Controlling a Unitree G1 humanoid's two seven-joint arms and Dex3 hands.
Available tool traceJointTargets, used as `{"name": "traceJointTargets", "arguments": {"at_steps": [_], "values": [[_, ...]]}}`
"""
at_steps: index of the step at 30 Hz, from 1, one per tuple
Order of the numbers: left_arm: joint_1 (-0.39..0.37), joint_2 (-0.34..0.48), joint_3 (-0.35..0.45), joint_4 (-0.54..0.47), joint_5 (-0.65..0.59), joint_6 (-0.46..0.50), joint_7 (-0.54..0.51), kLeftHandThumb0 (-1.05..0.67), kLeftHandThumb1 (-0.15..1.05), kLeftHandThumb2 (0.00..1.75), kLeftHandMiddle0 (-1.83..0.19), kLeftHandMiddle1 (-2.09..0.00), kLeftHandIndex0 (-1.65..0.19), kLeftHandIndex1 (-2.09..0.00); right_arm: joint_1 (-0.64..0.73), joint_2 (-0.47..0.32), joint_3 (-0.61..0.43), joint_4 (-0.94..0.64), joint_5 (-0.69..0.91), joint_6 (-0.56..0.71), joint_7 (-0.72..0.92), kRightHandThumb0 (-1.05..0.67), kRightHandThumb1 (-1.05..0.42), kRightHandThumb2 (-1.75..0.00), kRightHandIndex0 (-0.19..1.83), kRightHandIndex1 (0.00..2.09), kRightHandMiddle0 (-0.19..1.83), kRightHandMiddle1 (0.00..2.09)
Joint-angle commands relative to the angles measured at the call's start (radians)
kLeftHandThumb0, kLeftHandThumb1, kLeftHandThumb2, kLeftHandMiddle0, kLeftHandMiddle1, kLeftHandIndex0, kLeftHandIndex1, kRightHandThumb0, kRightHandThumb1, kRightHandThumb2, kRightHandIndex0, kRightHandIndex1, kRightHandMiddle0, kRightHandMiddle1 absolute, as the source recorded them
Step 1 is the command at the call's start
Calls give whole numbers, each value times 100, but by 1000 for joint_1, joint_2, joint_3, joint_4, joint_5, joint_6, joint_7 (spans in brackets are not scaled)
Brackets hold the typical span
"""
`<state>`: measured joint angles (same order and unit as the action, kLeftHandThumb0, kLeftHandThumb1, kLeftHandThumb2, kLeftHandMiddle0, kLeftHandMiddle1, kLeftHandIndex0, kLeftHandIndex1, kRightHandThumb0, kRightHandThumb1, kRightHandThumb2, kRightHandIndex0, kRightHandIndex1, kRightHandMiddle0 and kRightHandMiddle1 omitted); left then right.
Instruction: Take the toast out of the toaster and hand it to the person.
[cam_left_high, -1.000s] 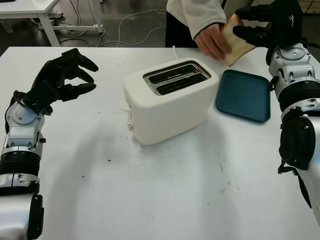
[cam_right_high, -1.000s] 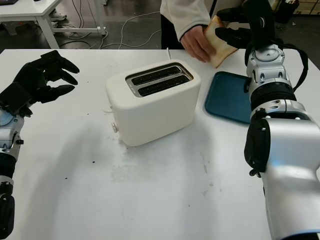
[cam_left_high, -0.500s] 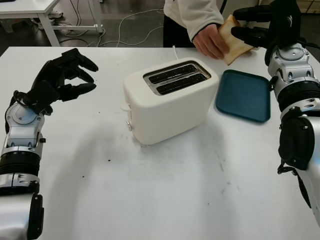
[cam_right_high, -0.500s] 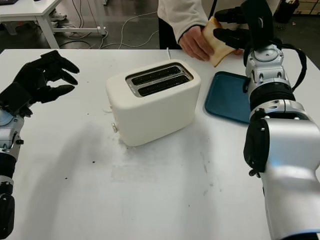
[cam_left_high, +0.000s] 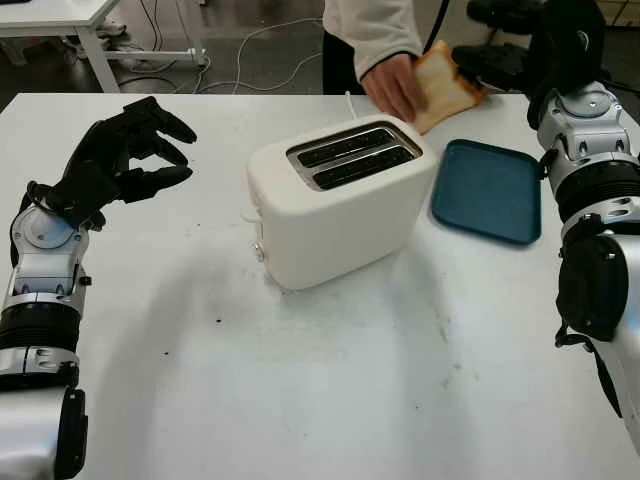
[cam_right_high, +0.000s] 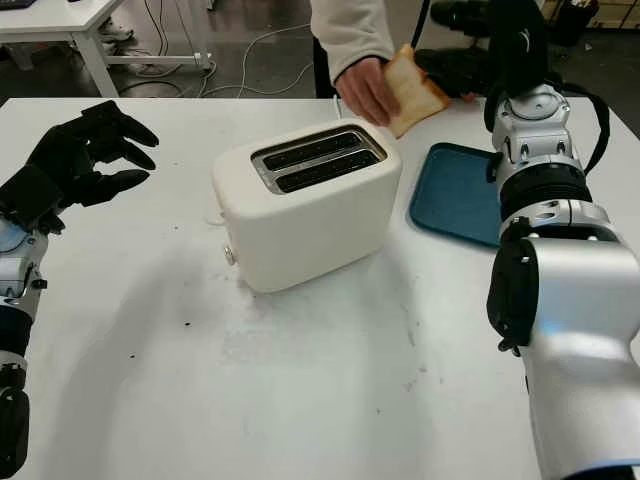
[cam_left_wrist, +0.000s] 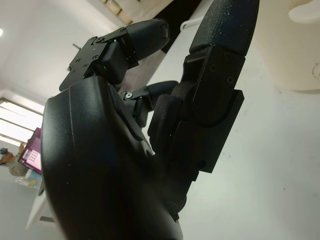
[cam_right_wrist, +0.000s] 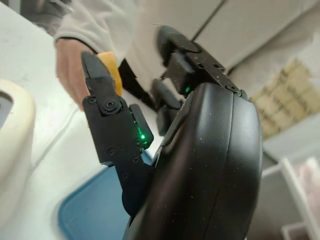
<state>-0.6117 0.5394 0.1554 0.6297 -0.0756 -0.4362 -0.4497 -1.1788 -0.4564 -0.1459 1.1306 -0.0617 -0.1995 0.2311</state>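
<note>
Gripping the toast (cam_left_high: 443, 88) at the toaster's (cam_left_high: 340, 200) one o'clock, the person's hand (cam_left_high: 393, 86) has it; the right hand (cam_left_high: 505, 45), released, hovers beside it. Left hand (cam_left_high: 125, 150) waits open at nine o'clock.

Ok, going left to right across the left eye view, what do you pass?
Left hand → toaster → blue tray → right arm
</note>
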Motion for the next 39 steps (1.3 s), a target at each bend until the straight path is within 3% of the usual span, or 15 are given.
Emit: {"name": "traceJointTargets", "arguments": {"at_steps": [1,5,9,14,17,20,23,33,37,39], "values": [[18,2,12,5,-1,-11,16,-105,92,1,-41,-138,-38,-128,74,0,6,-69,15,-63,20,-67,-82,-1,1,2,1,0],[69,6,12,-51,14,-18,41,-105,92,3,-41,-136,-37,-127,293,23,-9,-342,73,-95,66,-77,-84,-2,2,1,2,1],[170,-10,31,-211,13,67,101,-105,92,3,-37,-136,-35,-126,607,62,-26,-739,199,-14,130,-74,-89,-2,1,0,3,1],[269,-48,60,-378,-13,196,170,-105,92,6,-9,-157,-5,-150,881,165,-43,-1044,331,77,100,-68,-92,-8,8,4,5,2],[326,-68,73,-466,-54,246,157,-105,91,4,-3,-161,-2,-152,1009,213,-38,-1183,349,122,63,-69,-92,-11,12,6,11,5],[382,-83,68,-537,-58,255,151,-105,90,1,-11,-152,-13,-141,1101,254,-33,-1276,354,152,33,-66,-92,-14,23,10,23,8],[425,-107,56,-546,-40,214,155,-105,91,1,-14,-147,-18,-132,1182,293,-19,-1338,338,144,8,-68,-92,-20,27,10,27,7],[501,-170,35,-491,-46,95,122,-105,92,3,-3,-143,0,-134,1324,379,41,-1452,331,202,-62,-70,-92,-27,29,5,29,2],[519,-197,34,-509,-46,117,135,-105,92,4,-4,-149,0,-142,1336,388,81,-1443,304,257,-84,-74,-92,-27,30,4,29,2],[538,-213,20,-537,-41,172,147,-105,92,3,-7,-153,-4,-147,1335,405,96,-1444,313,314,-110,-77,-92,-25,30,3,30,1]]}}
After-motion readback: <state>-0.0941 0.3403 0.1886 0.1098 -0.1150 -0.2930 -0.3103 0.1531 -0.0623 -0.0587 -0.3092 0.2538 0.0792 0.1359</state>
